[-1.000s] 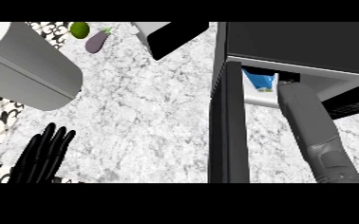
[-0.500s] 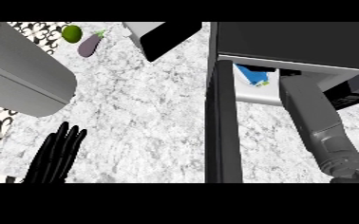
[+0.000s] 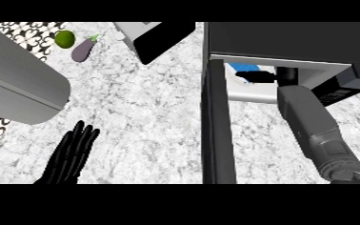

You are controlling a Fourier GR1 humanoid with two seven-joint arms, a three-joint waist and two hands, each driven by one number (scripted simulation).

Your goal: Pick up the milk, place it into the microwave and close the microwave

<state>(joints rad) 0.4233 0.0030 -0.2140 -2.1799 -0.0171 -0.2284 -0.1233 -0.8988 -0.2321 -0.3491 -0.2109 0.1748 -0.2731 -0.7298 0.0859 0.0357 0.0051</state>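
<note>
The milk (image 3: 245, 67), a blue and white carton, sits inside the microwave (image 3: 281, 38) at the right, mostly hidden under its top. The microwave's door (image 3: 215, 124) stands open, seen edge-on as a dark slab running toward me. My right hand (image 3: 259, 77) is inside the cavity on the end of the grey forearm (image 3: 313, 124). Its straight fingers lie along the milk's near side and are not curled round it. At the lower left my left hand (image 3: 70, 153) rests open above the counter, fingers up.
A green lime (image 3: 65, 38) and a purple eggplant (image 3: 83, 51) lie at the back left of the marble counter (image 3: 147, 114). A large grey rounded body (image 3: 25, 93) fills the left edge. A dark slanted panel with a white rim (image 3: 160, 38) stands beside the microwave.
My right hand now shows stretched out leftward beside the milk inside the microwave. The milk shows less under the microwave's top. My left hand stays open at the lower left.
</note>
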